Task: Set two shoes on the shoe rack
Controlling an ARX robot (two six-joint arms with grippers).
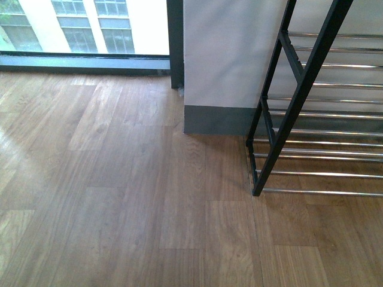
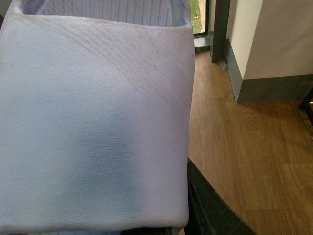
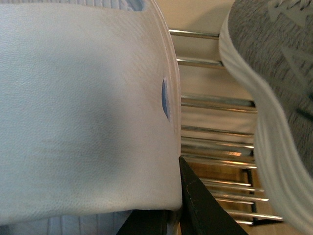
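Holding both slides | left gripper (image 2: 161, 229) pinches left slide (image 2: 93, 122) above floor (image 2: 234, 147), short of shoe rack (image 1: 323, 119) | right gripper (image 3: 166, 220) pinches right slide (image 3: 83, 107) over rack bars, just beside grey sneaker (image 3: 279, 58) | risk: slide tips between thin bars or knocks sneaker off.

Front: shoe rack (image 1: 323, 113) stands right on the floor (image 1: 119, 197). Wall pillar (image 1: 227, 60) sits just behind its left end, window (image 1: 84, 27) further back-left. Left wrist: slide (image 2: 93, 122) up over the floor, pillar beyond. Right wrist: second slide (image 3: 83, 112) over the rack bars (image 3: 215, 103), sneaker (image 3: 274, 73) just beside it, not touching.
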